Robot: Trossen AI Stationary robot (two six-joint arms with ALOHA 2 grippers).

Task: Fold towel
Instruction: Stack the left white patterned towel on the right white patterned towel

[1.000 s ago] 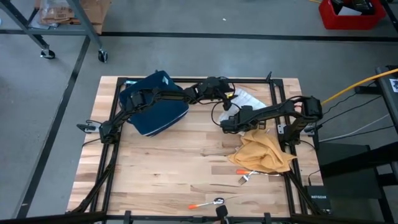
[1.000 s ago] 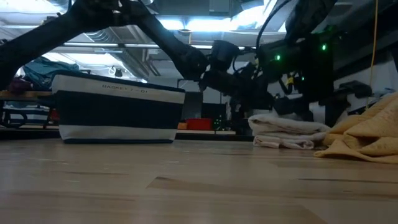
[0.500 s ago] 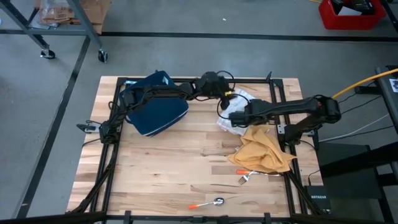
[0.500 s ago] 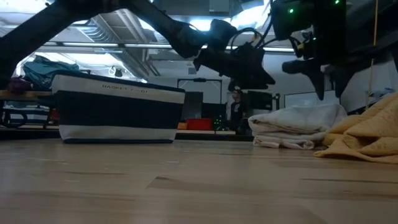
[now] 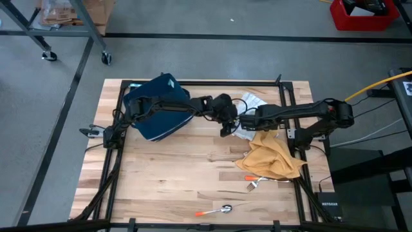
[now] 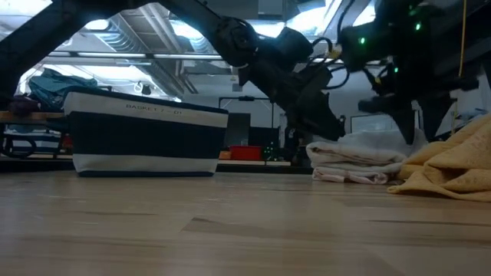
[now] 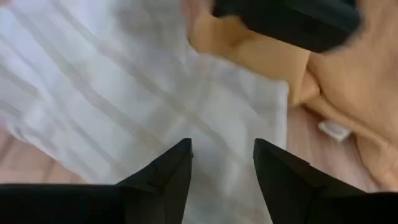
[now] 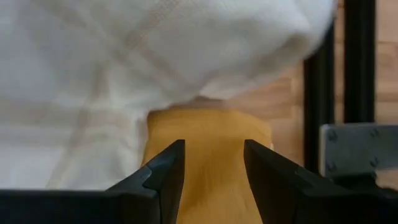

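Note:
A folded white towel lies flat on the table's far right part, next to a crumpled yellow towel. My left gripper hangs open over the white towel's left side, tipped down, with nothing between its fingers. My right gripper is open too. It points down above the spot where the white towel meets the yellow one. In the low view both grippers are close to the cloth.
A dark blue basket with white trim stands at the far left. Two orange-handled utensils lie near the front edge. A black frame rail runs along the table's right side.
My left gripper has swung from the table's far edge toward the near edge and tipped downward, ending over the white towel. My right gripper has risen from the towel and drawn back toward the table's right edge. Both stay open.

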